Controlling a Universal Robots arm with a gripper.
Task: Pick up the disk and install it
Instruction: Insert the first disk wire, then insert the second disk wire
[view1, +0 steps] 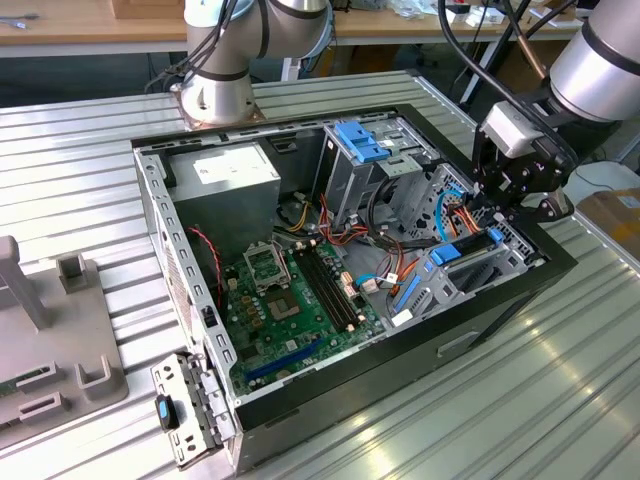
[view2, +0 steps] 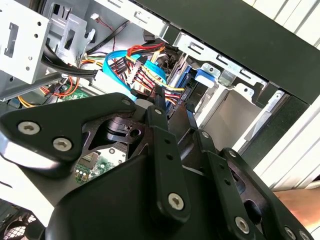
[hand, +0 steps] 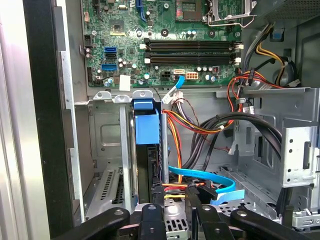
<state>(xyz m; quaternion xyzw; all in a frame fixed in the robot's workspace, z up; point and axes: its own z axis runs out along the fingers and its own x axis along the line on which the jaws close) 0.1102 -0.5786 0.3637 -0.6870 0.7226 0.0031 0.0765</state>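
Note:
The disk (hand: 147, 165), a dark slab with a bright blue carrier tab, stands on edge in a slot of the metal drive bay (hand: 102, 135) at the near end of the open computer case. In the exterior view the disk (view1: 462, 251) lies in that bay at the case's right end. My gripper (view1: 503, 205) hangs just above that end. In both wrist views its black fingers (hand: 153, 202) stand a little apart with nothing between them, over red and yellow wires. The gripper (hand: 172, 195) is beside the disk's end, and I cannot tell if it touches. My gripper (view2: 174, 102) is open.
The case (view1: 300, 395) lies on a ribbed metal table. Inside are the green motherboard (view1: 290, 300), a grey power supply (view1: 235, 180), an upright cage with a light-blue bracket (view1: 358, 140), and bundles of cables (hand: 200, 180) beside the bay. A grey fixture (view1: 60, 330) stands at the exterior view's left.

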